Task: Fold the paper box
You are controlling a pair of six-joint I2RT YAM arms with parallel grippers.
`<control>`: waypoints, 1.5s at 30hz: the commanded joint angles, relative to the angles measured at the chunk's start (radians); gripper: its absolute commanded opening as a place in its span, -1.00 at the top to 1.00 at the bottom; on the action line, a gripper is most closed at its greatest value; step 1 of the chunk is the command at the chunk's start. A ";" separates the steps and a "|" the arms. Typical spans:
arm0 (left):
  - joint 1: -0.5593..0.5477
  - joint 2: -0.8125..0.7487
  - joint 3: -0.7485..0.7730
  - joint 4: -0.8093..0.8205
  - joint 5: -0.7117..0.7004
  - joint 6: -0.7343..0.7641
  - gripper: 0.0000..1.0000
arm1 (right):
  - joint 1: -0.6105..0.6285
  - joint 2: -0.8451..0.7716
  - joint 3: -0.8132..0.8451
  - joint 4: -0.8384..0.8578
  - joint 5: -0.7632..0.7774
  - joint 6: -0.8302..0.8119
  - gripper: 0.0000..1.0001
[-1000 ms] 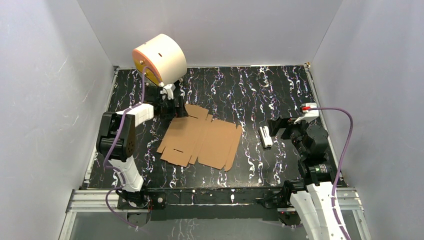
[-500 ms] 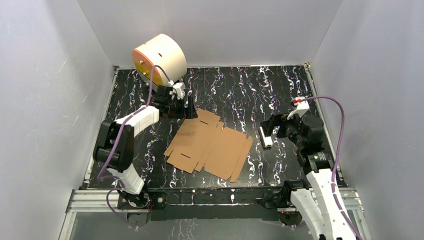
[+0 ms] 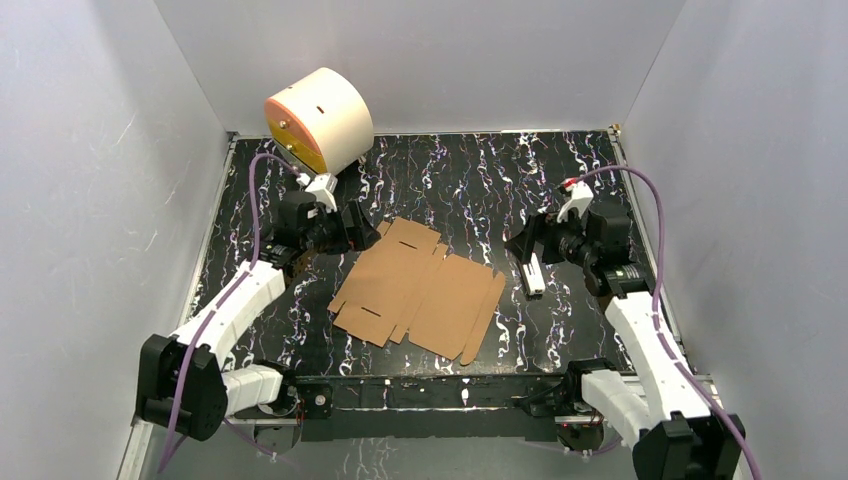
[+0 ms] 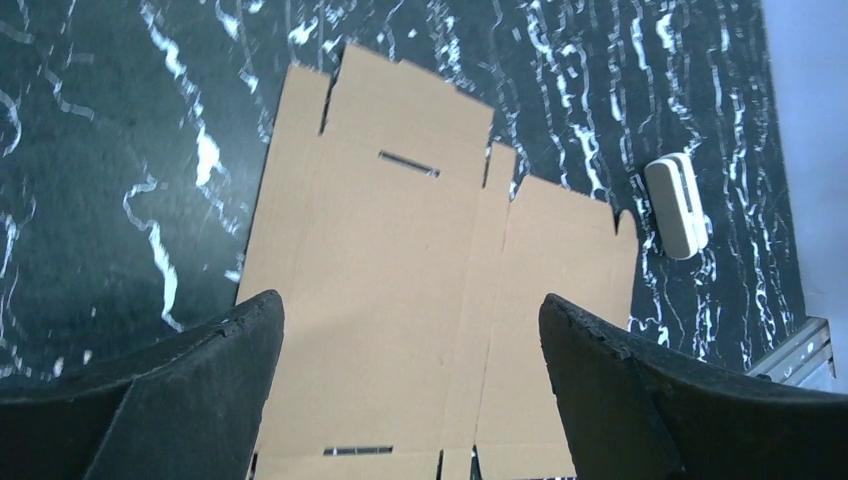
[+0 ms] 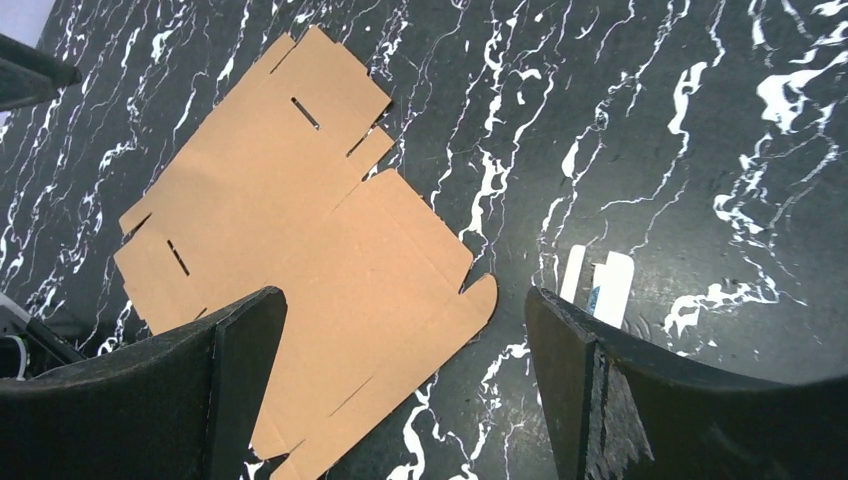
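The paper box (image 3: 418, 289) is a flat brown die-cut cardboard sheet lying unfolded on the black marbled table. It also shows in the left wrist view (image 4: 400, 300) and the right wrist view (image 5: 300, 230). My left gripper (image 3: 362, 226) hovers at the sheet's far left corner, open and empty, its fingers (image 4: 190, 390) wide apart above the sheet. My right gripper (image 3: 522, 246) hovers to the right of the sheet, open and empty, its fingers (image 5: 620, 390) spread above the table.
A cream cylinder with an orange face (image 3: 318, 120) stands at the back left corner. A small white-and-black bar (image 3: 532, 274) lies right of the sheet, also seen in the wrist views (image 4: 678, 205) (image 5: 610, 287). Grey walls surround the table (image 3: 470, 170).
The sheet slid right and turned slightly a second ago, then stayed put. My left arm has raised its gripper and shifted it over the table. My right gripper sank and moved slightly left.
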 commanded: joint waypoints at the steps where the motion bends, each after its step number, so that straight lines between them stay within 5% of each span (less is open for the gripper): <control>1: -0.002 -0.060 -0.014 -0.105 -0.097 -0.055 -0.92 | 0.021 0.089 0.070 0.108 -0.055 0.005 -0.97; 7: -0.002 -0.128 -0.041 -0.216 -0.211 -0.153 -0.92 | 0.096 0.293 0.121 0.204 -0.003 -0.032 -0.97; 15: -0.002 -0.311 -0.249 -0.168 -0.315 -0.361 -0.92 | 0.162 0.564 0.183 0.248 0.018 -0.079 -0.94; 21: -0.002 -0.338 -0.330 -0.131 -0.295 -0.381 -0.91 | 0.203 0.663 0.193 0.205 0.067 -0.110 -0.92; 29: -0.002 -0.238 -0.298 -0.153 -0.241 -0.334 -0.91 | 0.217 0.708 0.152 0.196 0.115 -0.107 -0.88; 45: -0.002 -0.327 -0.305 -0.143 -0.264 -0.320 -0.90 | 0.238 0.552 0.123 0.111 0.201 -0.082 -0.91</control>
